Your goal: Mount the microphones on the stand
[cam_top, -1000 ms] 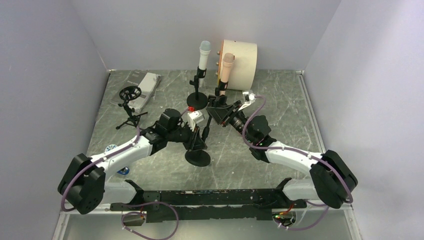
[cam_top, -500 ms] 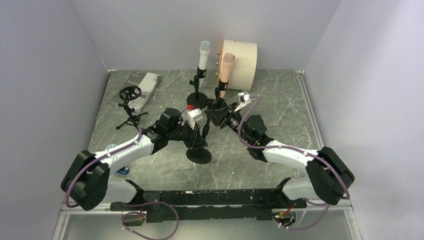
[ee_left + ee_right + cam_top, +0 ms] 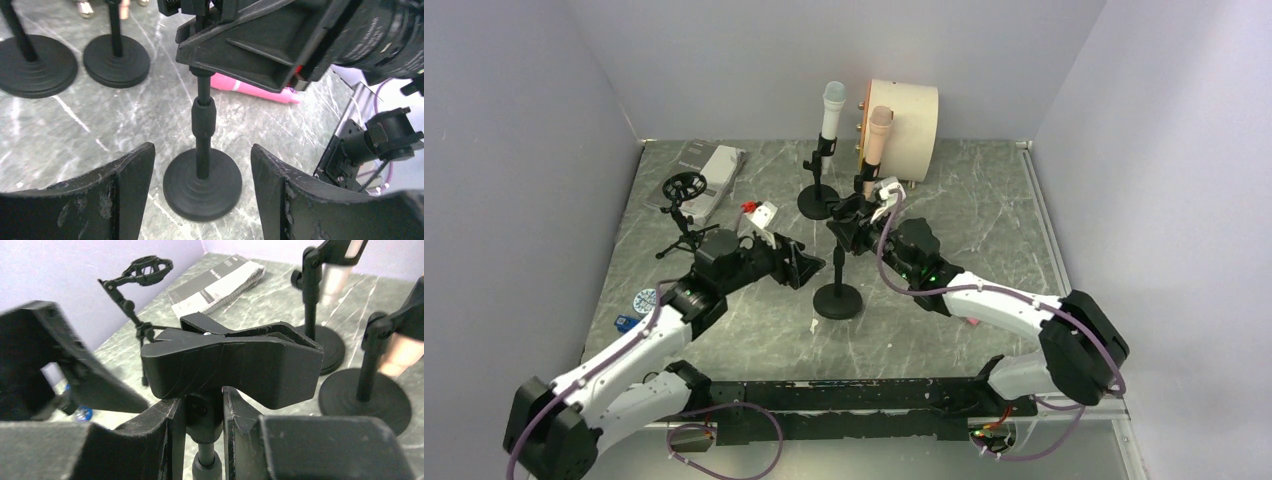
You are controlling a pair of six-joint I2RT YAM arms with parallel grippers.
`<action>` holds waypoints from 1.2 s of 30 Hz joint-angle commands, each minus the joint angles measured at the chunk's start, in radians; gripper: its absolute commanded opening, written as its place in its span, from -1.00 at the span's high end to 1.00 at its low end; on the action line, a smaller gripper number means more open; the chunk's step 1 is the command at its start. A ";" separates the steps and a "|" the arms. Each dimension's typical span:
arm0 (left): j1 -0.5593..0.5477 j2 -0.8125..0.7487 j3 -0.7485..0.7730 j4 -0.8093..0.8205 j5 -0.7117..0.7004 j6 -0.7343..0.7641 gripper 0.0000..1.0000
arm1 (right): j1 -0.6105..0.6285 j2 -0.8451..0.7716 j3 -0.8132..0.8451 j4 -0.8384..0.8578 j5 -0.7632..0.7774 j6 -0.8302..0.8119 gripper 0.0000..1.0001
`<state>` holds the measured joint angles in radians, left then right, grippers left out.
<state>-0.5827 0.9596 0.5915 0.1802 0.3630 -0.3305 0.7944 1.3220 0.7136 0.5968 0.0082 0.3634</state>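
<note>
A black desk stand point(image 3: 838, 297) with an empty clip point(image 3: 230, 362) on top rises mid-table. My right gripper point(image 3: 202, 412) is shut on its neck just under the clip, and the top view shows that right gripper point(image 3: 844, 222) above the round base. My left gripper point(image 3: 202, 150) is open, its fingers just left of the stand's pole point(image 3: 203, 120) and clear of it. The white microphone point(image 3: 831, 110) and the peach microphone point(image 3: 879, 132) stand upright in clips at the back. The pink microphone point(image 3: 255, 90) lies on the table to the right of the stand.
A cream round box point(image 3: 906, 125) stands at the back. A booklet point(image 3: 709, 168) and a small tripod with a ring mount point(image 3: 686, 200) sit at the back left. Small blue items point(image 3: 646, 298) lie by the left arm. Walls close in on three sides.
My left gripper has opened, let go of the stand's pole and drawn back to the left. My right gripper has stayed shut on the stand's neck, and the stand has shifted slightly right.
</note>
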 commanded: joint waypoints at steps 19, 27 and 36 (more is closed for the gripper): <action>0.002 -0.209 0.189 -0.378 -0.348 0.023 -0.74 | 0.071 0.227 -0.075 0.583 0.175 -0.156 0.03; 0.001 -0.121 0.258 -0.361 -0.249 0.055 -0.75 | 0.070 0.078 -0.173 0.448 0.216 -0.087 -0.28; 0.001 -0.060 0.330 -0.365 -0.193 0.080 -0.76 | 0.070 -0.125 -0.219 0.092 0.051 -0.087 -0.45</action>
<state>-0.5827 0.8974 0.8463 -0.2073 0.1314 -0.2832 0.8658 1.2926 0.5190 0.8516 0.1356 0.2707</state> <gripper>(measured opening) 0.878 0.719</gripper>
